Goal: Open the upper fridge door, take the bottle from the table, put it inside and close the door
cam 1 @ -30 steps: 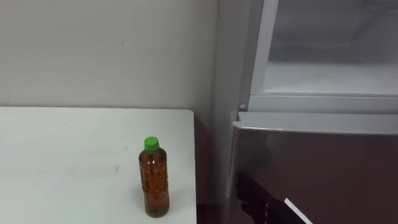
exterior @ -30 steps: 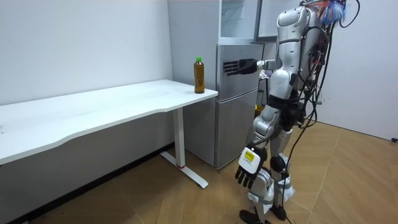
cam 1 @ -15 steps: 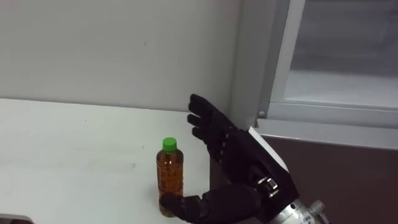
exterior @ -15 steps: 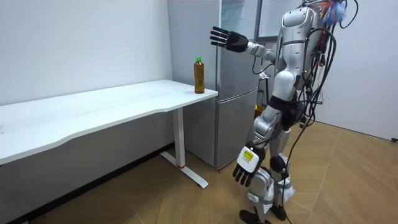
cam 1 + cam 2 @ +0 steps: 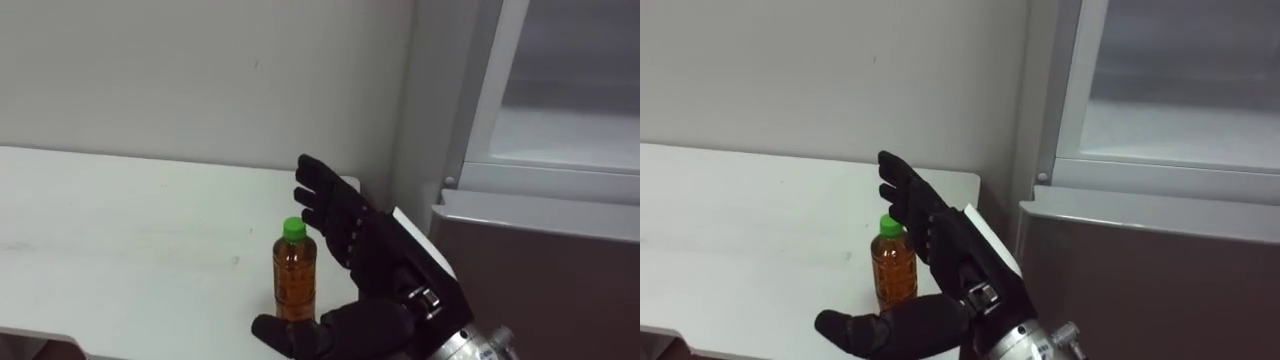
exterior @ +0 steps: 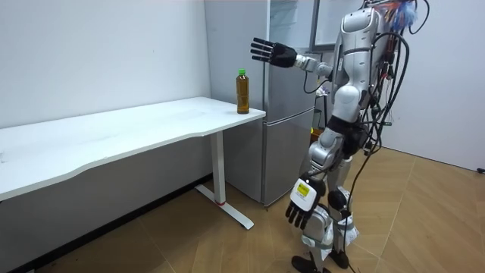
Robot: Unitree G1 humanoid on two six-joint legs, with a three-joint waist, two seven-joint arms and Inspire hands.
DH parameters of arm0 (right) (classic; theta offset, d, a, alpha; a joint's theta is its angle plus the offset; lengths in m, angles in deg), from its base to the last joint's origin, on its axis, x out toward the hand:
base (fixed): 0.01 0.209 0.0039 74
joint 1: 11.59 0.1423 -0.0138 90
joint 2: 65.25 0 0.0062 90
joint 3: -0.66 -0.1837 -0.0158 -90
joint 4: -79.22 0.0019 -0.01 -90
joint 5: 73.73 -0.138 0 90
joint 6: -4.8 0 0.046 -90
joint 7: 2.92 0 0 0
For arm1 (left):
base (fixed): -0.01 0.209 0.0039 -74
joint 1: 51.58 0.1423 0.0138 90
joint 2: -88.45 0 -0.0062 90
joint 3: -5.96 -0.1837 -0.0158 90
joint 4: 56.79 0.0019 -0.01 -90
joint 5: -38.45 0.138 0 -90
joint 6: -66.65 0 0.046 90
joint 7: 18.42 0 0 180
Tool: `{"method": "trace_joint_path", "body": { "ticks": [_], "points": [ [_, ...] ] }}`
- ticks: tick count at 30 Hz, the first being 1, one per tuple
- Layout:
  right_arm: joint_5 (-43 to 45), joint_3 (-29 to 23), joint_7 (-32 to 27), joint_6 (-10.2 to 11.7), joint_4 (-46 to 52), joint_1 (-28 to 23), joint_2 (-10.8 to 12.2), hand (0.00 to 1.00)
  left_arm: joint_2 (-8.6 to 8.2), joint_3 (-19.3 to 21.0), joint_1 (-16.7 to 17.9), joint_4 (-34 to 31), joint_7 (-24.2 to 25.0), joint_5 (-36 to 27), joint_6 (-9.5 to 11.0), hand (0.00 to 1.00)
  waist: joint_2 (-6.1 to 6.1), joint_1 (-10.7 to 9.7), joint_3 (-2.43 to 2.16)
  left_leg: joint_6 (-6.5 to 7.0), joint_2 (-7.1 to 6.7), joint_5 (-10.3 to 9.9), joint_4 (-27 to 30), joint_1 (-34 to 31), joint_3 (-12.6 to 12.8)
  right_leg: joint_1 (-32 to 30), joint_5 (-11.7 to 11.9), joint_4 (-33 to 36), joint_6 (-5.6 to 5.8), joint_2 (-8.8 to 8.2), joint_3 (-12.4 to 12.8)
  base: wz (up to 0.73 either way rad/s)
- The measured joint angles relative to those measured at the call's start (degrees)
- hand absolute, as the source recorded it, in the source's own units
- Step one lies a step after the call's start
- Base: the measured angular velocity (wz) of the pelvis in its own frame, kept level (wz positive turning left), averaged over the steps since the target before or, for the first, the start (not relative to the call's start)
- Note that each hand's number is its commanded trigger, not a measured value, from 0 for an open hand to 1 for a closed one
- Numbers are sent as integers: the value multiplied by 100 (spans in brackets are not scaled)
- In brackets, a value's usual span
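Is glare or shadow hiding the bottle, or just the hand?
Left eye view: no glare on the bottle; the thumb of the right hand crosses its base. Right eye view: the hand covers its right edge. Room view: bottle evenly lit, unblocked, faint sheen on the fridge door.

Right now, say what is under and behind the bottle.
The bottle stands on the white table; behind it is bare wall. The open right robot hand hovers beside it, its thumb hiding the bottle's base in the eye views. The left robot hand hangs low.
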Motion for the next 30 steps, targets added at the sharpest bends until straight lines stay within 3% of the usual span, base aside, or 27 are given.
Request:
{"method": "trace_joint_path", "body": {
  "ticks": [2,19,23,30],
  "points": [
    [-36,11,-137,-1,-149,-3,-3,0,-1,1,51,-47,-5,19,-77,0,7,-7,0,3,-7,-2,-11,5,-4,9,-2,-1,4,-3,-2,0],
    [-158,-172,-918,9,-458,-3,-9,0,-63,102,302,18,-80,106,-91,0,79,-34,-5,16,-18,-7,-16,30,-30,84,-14,-13,20,-12,-31,0],
    [-128,-150,-1223,163,-788,-2,2,0,-74,96,321,22,-114,155,-95,0,81,17,-6,16,-26,-6,-19,19,-61,83,-16,-20,24,-13,-58,3],
    [-160,-111,-1763,163,-1056,16,10,0,-158,88,339,17,-136,161,-188,0,69,52,-13,39,-81,8,-24,9,-169,107,-39,-18,58,-52,-173,9]
  ]
}}
